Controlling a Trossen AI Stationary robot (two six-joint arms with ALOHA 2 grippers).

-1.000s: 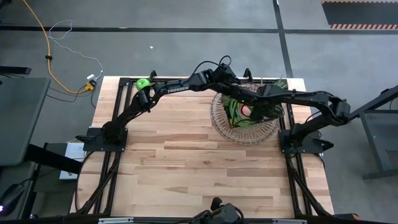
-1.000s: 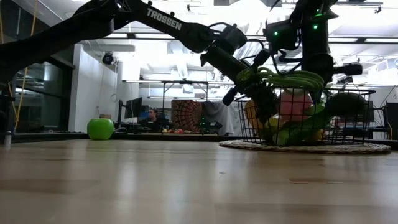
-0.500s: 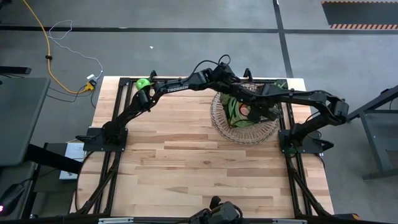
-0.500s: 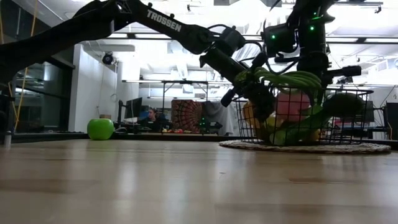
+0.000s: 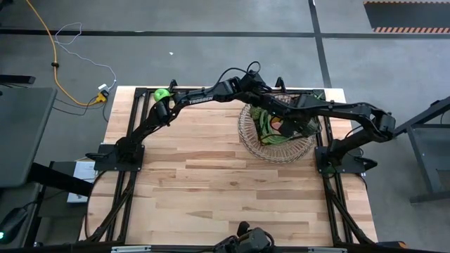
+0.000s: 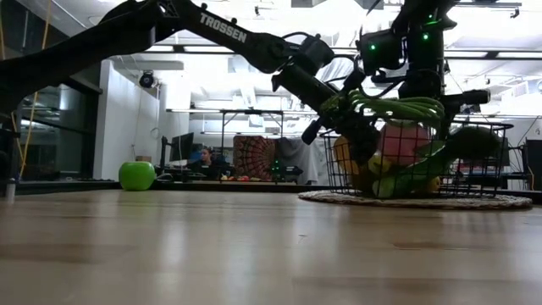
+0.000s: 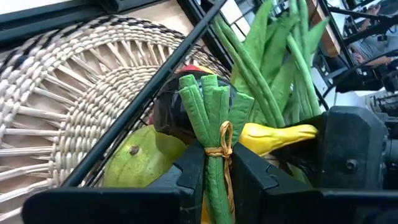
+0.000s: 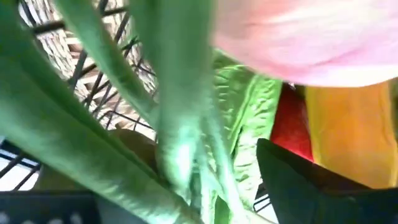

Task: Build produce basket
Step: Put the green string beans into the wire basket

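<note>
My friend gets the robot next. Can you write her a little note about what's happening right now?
Left end effector: shut on the green beans, holding them over the basket.
Right end effector: inside the basket by the pink peach; grip unclear.
Done: peach, banana and pear are in the basket.
Left: drop the beans in, then fetch the green apple from the table's far left corner.
</note>
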